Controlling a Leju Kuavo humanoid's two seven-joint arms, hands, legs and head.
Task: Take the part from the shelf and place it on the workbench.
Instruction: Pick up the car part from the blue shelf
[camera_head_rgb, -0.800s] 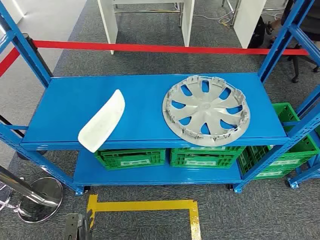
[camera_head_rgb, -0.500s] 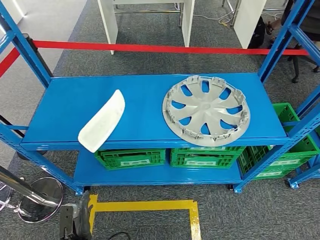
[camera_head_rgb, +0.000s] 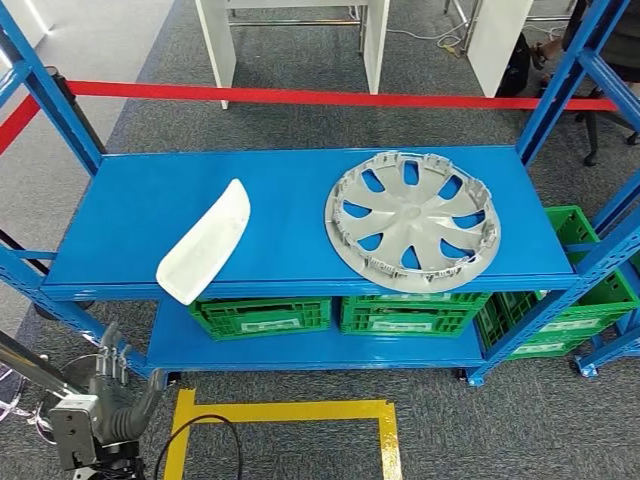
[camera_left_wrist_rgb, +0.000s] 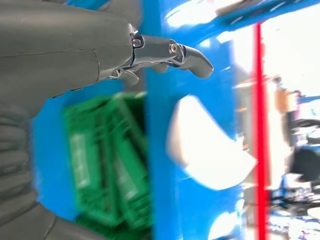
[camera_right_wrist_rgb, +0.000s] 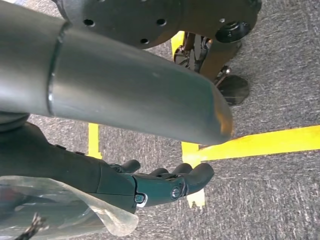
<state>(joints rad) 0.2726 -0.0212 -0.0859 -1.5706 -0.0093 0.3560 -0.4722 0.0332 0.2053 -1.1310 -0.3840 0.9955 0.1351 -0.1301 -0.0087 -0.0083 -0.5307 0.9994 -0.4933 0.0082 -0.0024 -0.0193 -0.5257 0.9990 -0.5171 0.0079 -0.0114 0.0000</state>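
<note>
Two parts lie on the blue shelf's (camera_head_rgb: 136, 215) top level in the head view: a white curved part (camera_head_rgb: 204, 243) near the front edge on the left and a silver wheel cover (camera_head_rgb: 413, 220) well apart to its right, with green crates (camera_head_rgb: 260, 316) on the level beneath. The left hand (camera_head_rgb: 113, 398) is low before the shelf's left end, fingers (camera_head_rgb: 112, 355) apart and holding nothing. The left wrist view brings the white part close, blurred, while the right wrist view shows the right hand (camera_right_wrist_rgb: 151, 185) over grey carpet and yellow floor tape (camera_right_wrist_rgb: 260, 142), fingers loosely extended, empty.

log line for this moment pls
phase: reach start | left hand: open, raised below shelf | white part: on shelf, untouched | right hand: hanging, holds nothing
</note>
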